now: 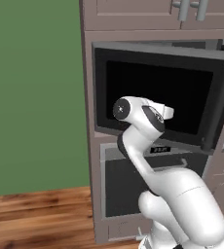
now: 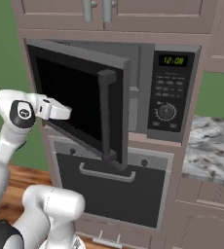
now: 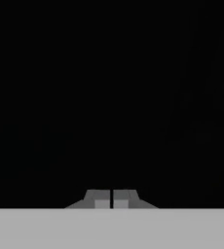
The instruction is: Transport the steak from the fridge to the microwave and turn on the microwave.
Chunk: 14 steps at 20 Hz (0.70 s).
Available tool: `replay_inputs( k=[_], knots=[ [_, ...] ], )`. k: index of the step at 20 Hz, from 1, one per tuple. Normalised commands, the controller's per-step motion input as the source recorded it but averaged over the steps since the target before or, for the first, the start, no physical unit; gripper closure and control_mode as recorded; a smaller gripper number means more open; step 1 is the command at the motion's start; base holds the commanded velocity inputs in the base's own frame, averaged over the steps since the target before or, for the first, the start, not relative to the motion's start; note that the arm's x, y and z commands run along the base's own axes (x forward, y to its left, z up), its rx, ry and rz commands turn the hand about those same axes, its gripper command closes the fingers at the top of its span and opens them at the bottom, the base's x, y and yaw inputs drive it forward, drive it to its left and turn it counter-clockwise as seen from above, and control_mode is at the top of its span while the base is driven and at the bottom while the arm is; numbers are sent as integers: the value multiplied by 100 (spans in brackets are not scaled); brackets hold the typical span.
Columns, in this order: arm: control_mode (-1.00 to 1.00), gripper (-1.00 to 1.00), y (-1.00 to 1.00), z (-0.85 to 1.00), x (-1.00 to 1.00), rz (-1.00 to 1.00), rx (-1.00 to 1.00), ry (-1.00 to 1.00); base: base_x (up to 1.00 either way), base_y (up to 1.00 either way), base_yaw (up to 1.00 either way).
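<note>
Hand view has the end effector (image 3: pixel 112 199) with its two fingertips (image 3: pixel 100 198) pressed together, nothing visible between them, facing plain black, most likely the door's dark window close ahead. Right base view puts the microwave (image 2: pixel 148 92) at 12 o'clock with its door (image 2: pixel 80 102) swung partly open toward 9 o'clock, the bar handle (image 2: pixel 106 116) on its free edge, and the panel with green digits (image 2: pixel 173 61) and a knob (image 2: pixel 166 112) at 2 o'clock. The arm's wrist (image 2: pixel 46 109) sits at 9 o'clock, against the outer face of the door; the oven (image 2: pixel 111 187) lies below at 6 o'clock and a marble bench (image 2: pixel 211 151) at 4 o'clock. Where the steak is I cannot tell: the cavity is hidden behind the door, and the closed fingers hold nothing I can see. By judgement the step in hand is shutting the door, with the knob or buttons to follow. A steak would be light, soft and floppy, somewhat slick; it is best pinched across its middle, flat, with gentle force
</note>
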Motion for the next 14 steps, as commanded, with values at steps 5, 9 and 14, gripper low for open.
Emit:
replay_inputs(
  k=[5,9,14],
  knots=[
    [-100,100,-45,1,20,4,0,-1,0,0,0],
    [-100,100,-60,0,17,12,1,-2,0,0,0],
    [-100,100,-61,1,25,19,2,0,0,0,0]
  ],
)
